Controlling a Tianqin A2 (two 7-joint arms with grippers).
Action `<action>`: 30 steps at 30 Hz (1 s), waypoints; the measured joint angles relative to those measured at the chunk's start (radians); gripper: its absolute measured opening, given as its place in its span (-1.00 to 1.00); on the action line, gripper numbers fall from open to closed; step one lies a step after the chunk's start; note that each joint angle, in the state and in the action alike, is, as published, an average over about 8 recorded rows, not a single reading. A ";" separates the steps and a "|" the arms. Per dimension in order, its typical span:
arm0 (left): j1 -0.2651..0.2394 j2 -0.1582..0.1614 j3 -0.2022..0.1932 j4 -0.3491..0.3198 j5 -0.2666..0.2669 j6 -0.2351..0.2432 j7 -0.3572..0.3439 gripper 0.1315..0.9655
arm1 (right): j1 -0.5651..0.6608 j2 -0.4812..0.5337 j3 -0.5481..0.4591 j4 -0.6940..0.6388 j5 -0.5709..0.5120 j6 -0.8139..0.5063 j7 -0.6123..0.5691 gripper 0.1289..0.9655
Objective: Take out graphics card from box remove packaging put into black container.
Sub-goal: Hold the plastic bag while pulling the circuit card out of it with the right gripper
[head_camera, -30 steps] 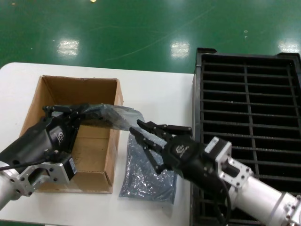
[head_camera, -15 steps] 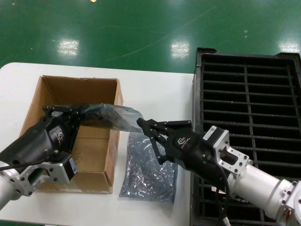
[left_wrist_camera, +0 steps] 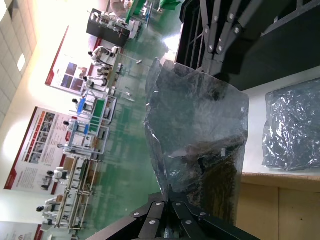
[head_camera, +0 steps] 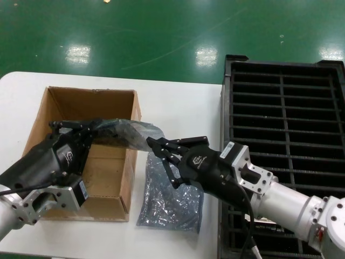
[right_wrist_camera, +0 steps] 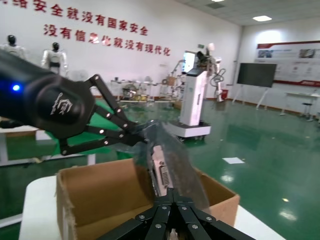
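A white bench (head_camera: 178,102) with rounded corners carries three things: the open cardboard box (head_camera: 81,102) at 9 o'clock, a crinkly empty bag (head_camera: 167,208) lying flat just beside it, and the black slotted container (head_camera: 285,108) at 3 o'clock.

The graphics card (right_wrist_camera: 161,175), still in its shiny grey-blue packaging (head_camera: 135,134), is held above the open brown box (head_camera: 81,156), while another crumpled bag (head_camera: 170,197) lies between it and the black container (head_camera: 283,124).
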 joint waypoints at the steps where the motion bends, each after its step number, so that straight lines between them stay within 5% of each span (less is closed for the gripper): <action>1: 0.000 0.000 0.000 0.000 0.000 0.000 0.000 -0.98 | 0.007 -0.001 -0.003 -0.009 0.001 -0.010 -0.002 -0.99; 30: 0.000 0.000 0.000 0.000 0.000 0.000 0.000 -0.98 | 0.292 -0.111 -0.051 -0.379 -0.033 -0.194 -0.087 -0.99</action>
